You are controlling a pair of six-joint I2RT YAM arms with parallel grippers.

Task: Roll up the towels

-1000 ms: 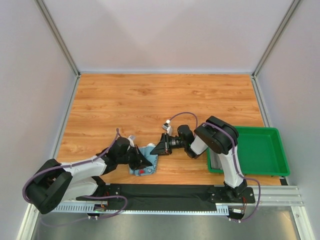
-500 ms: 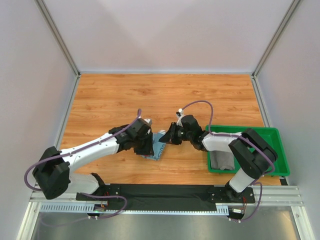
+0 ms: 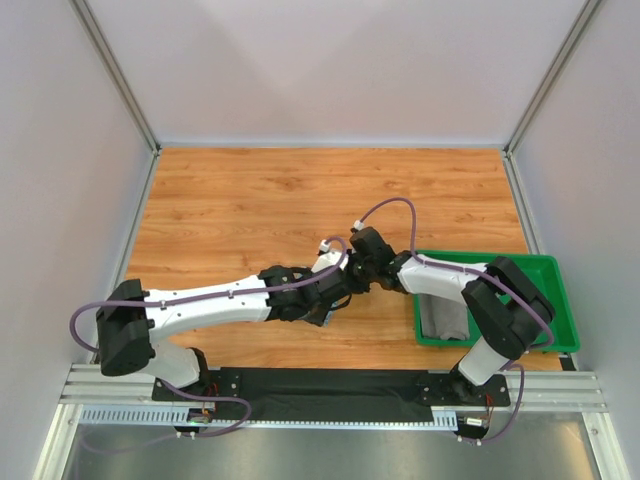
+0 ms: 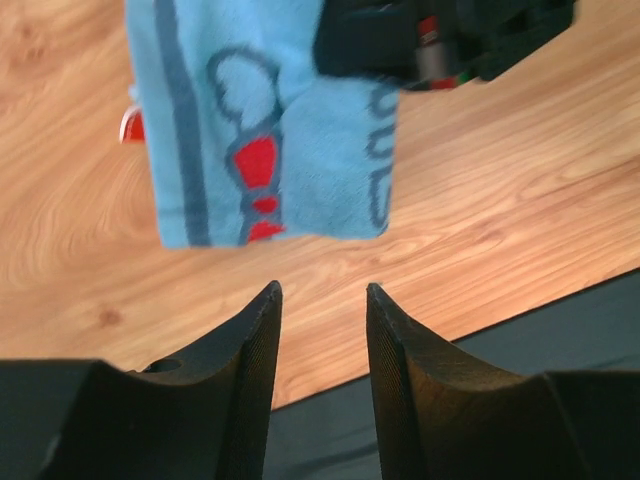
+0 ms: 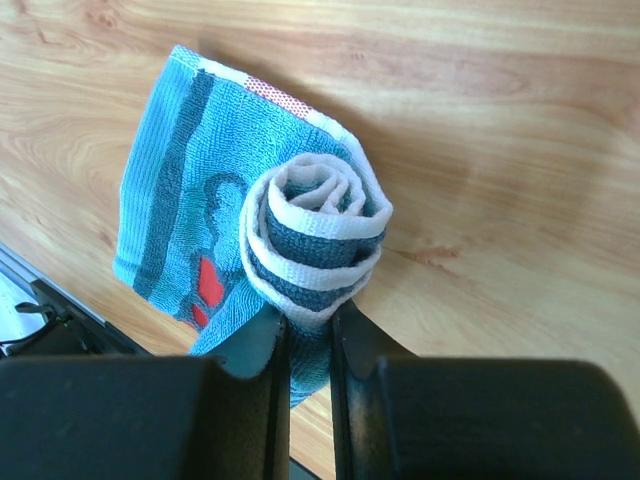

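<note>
Item: blue towel [image 5: 300, 240], part-rolled, middle of table [image 3: 250, 200] toward near edge, appears lifted off the wood. My R gripper [image 5: 308, 325]: jaws pinched narrow on the roll's lower edge, I judge so the coil can't spring loose; unrolled flap hangs free. My L gripper [image 4: 322, 300]: jaws part-open, empty, just short of the flap's hem, prob. set there to catch or steady it. Grey towel [image 3: 445, 318]: in green tray [image 3: 530, 300], right side, near edge; rolled or not, can't tell.
</note>
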